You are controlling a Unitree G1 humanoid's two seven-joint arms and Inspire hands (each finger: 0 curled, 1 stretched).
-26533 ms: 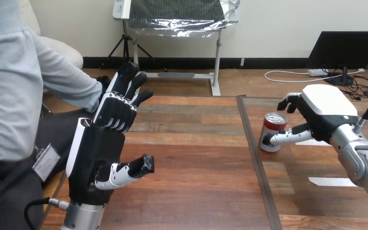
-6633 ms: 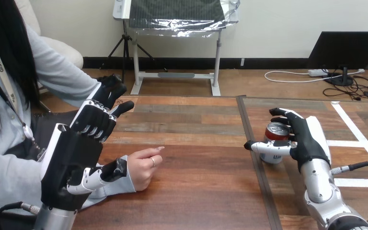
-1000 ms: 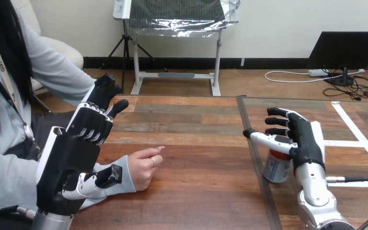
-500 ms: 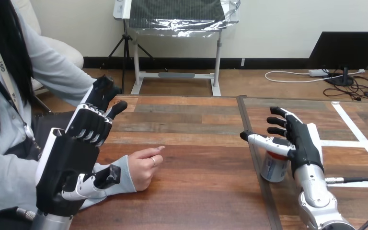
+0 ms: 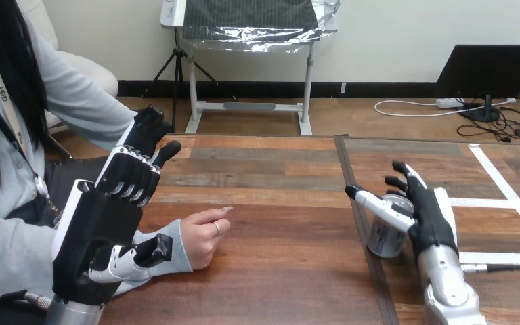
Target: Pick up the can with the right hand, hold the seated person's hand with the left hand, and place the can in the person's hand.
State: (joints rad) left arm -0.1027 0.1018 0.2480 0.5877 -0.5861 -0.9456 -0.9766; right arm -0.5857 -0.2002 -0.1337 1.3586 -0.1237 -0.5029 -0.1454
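Observation:
A silver can (image 5: pixel 382 239) with a red band stands upright on the right table, just past the seam. My right hand (image 5: pixel 432 220) is open beside and behind it. The straight fingers (image 5: pixel 402 183) rise past the can's top and the thumb (image 5: pixel 378 205) reaches across its upper front; nothing curls round the can. My left hand (image 5: pixel 101 223) is raised at the left, open, with its fingers pointing up. Its thumb (image 5: pixel 142 254) sits over the sleeve at the person's wrist without gripping it. The person's hand (image 5: pixel 202 235) rests on the table, loosely curled.
A dark seam (image 5: pixel 360 217) splits the wooden table (image 5: pixel 277 271) into two parts. White tape lines (image 5: pixel 497 258) lie on the right part, near my right forearm. The person sits at the left edge.
My right hand has opened a little wider beside the can, whose top now shows between thumb and fingers. The can, my left hand and the person's hand have stayed put.

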